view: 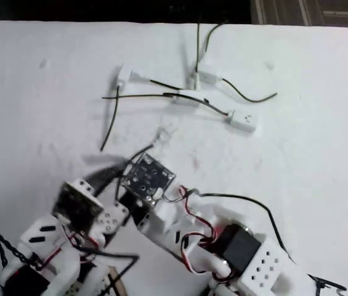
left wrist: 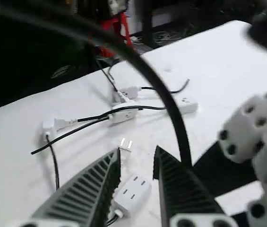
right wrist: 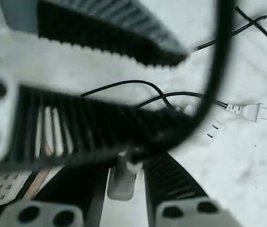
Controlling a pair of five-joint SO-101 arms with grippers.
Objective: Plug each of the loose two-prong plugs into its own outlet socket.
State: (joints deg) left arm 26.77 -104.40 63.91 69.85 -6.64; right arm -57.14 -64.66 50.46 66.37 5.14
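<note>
Your left hand (left wrist: 137, 150) is open, its two ribbed fingers (left wrist: 95, 189) spread apart low over the white surface (left wrist: 20, 156). In the left wrist view, a white socket (left wrist: 132, 191) lies flat between them with its slots facing up. It sits close against one finger, but you cannot tell whether it touches. Just beyond the socket lies a loose two-prong plug (left wrist: 125, 144), its prongs pointing away from the hand and not pushed into anything.

Your right hand (right wrist: 122, 172) sits close beside the left one. A pale, blurred piece (right wrist: 121, 182) is right at it, but you cannot tell whether this hand is open or closed.

Farther up the surface, well apart from both hands, the other pieces lie among thin black cords (view: 109, 123). In the high view they run from the left arm's side across: a second plug (view: 124, 75), a middle socket (view: 186, 97) with a third plug (view: 206, 77) just behind it, and an end socket (view: 242, 119).
</note>
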